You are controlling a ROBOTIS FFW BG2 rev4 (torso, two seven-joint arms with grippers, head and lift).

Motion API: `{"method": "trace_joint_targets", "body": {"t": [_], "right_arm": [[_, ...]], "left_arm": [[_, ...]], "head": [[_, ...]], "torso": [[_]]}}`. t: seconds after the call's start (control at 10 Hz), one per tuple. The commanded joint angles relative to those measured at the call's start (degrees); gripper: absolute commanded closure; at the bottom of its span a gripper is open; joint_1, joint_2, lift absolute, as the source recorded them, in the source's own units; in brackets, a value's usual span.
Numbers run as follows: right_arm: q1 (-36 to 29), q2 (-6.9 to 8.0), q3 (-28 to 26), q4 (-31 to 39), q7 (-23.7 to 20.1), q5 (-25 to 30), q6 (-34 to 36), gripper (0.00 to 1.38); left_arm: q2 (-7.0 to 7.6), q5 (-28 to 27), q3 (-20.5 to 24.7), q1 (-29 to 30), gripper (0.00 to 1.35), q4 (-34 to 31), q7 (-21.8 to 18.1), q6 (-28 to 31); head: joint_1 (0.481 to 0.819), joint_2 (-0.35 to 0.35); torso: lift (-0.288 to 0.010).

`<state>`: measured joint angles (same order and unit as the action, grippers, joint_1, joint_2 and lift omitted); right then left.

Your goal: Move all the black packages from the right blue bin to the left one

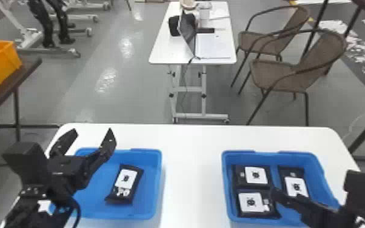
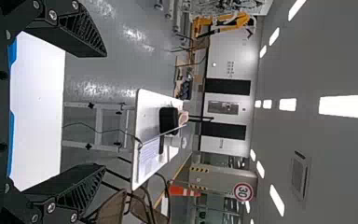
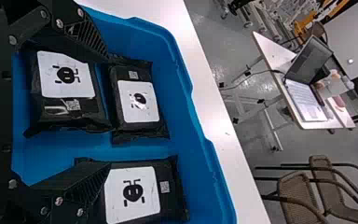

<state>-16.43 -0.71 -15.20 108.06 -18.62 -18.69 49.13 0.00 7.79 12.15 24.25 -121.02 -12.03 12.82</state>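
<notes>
One black package (image 1: pixel 125 182) lies in the left blue bin (image 1: pixel 157 185). Three more, one (image 1: pixel 253 176), another (image 1: pixel 253 203) and a third (image 1: pixel 294 183), lie in the right blue bin (image 1: pixel 226 188). My left gripper (image 1: pixel 92 133) is raised over the left bin's far-left part, open and pointing forward; the left wrist view shows the gripper (image 2: pixel 106 112) holding nothing. Over the near part of the right bin is my right gripper (image 1: pixel 289 197). In the right wrist view the gripper (image 3: pixel 106 112) stands open, one finger over a package (image 3: pixel 65 88), the other over a package (image 3: pixel 135 191).
Both bins stand on a white table (image 1: pixel 191 169), with a gap of tabletop between them. Beyond it are a second table (image 1: pixel 172 51) with a laptop, and two wicker chairs (image 1: pixel 282 74). An orange crate (image 1: pixel 0 63) sits on a dark table at the left.
</notes>
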Motion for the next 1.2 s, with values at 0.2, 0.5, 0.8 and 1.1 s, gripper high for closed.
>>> {"method": "trace_joint_targets", "body": {"t": [0.2, 0.5, 0.8, 1.1], "right_arm": [[5.62, -3.42, 0.61, -7.33, 2.36, -4.6, 2.55, 0.24], [9.31, -4.83, 2.63, -12.78, 4.55, -8.73, 4.83, 0.26], [10.19, -5.8, 4.92, -14.1, 7.98, -13.3, 7.38, 0.27], [10.28, -5.62, 4.83, -15.95, 9.48, -16.29, 8.79, 1.08]], "left_arm": [[-0.15, 0.21, -0.2, -0.08, 0.18, -0.01, 0.08, 1.07], [-0.15, 0.21, -0.46, -0.17, 0.18, -0.01, 0.08, 1.24], [-0.15, 0.29, -0.55, -0.26, 0.18, -0.01, 0.08, 1.24], [-0.15, 0.29, -0.38, -0.17, 0.18, 0.08, 0.08, 1.15]], "head": [[0.695, 0.059], [0.695, 0.059], [0.695, 0.079], [0.695, 0.105]], "torso": [[-0.04], [-0.04], [-0.04], [-0.04]]}}
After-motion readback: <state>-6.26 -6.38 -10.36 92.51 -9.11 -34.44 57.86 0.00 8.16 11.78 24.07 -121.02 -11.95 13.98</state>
